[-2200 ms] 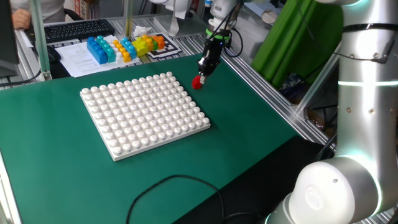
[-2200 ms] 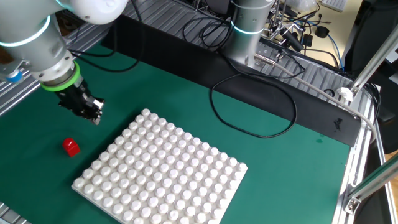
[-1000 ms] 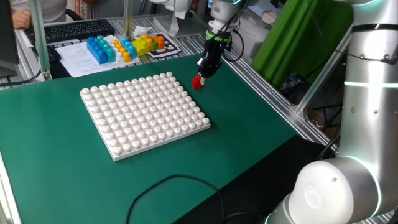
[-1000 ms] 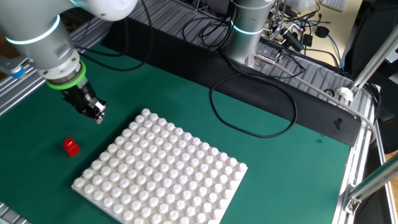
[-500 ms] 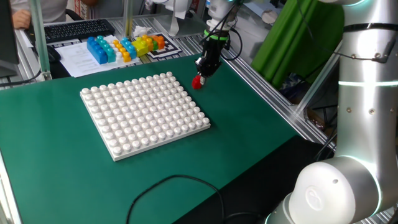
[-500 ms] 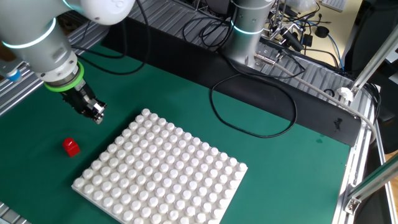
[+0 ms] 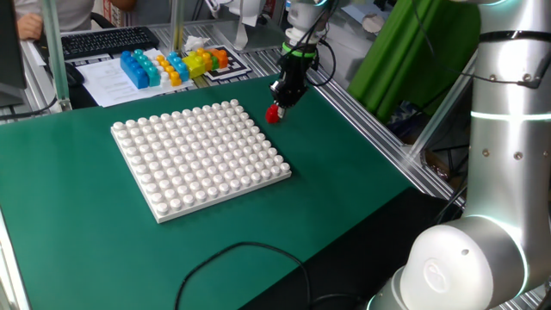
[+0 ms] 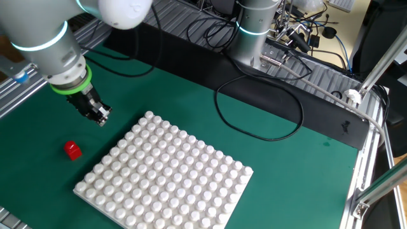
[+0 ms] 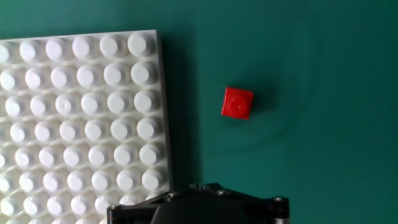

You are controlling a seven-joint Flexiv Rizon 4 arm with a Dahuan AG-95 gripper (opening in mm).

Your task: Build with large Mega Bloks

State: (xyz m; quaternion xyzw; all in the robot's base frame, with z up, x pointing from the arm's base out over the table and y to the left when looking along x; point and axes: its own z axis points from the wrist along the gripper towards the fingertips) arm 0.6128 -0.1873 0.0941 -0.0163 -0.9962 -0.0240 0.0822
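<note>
White studded baseplate [image 7: 200,158] sat mid-mat. Gripper [image 8: 100,116] hovered above the mat, apart from the red brick [image 9: 237,103] just off the plate's corner; jaw state unclear. Risk: an off-centre descent could nudge the tiny brick away.

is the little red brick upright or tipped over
Upright. In the hand view the small red plastic studded brick shows its round stud facing up, and it sits flat on the green mat beside the white baseplate.

A smooth, slightly glossy red plastic brick [image 9: 238,104] sits on matt green cloth-like table covering [image 7: 344,172], beside a glossy white plastic studded baseplate [image 8: 165,175] and shiny arm casing [image 7: 504,129].
</note>
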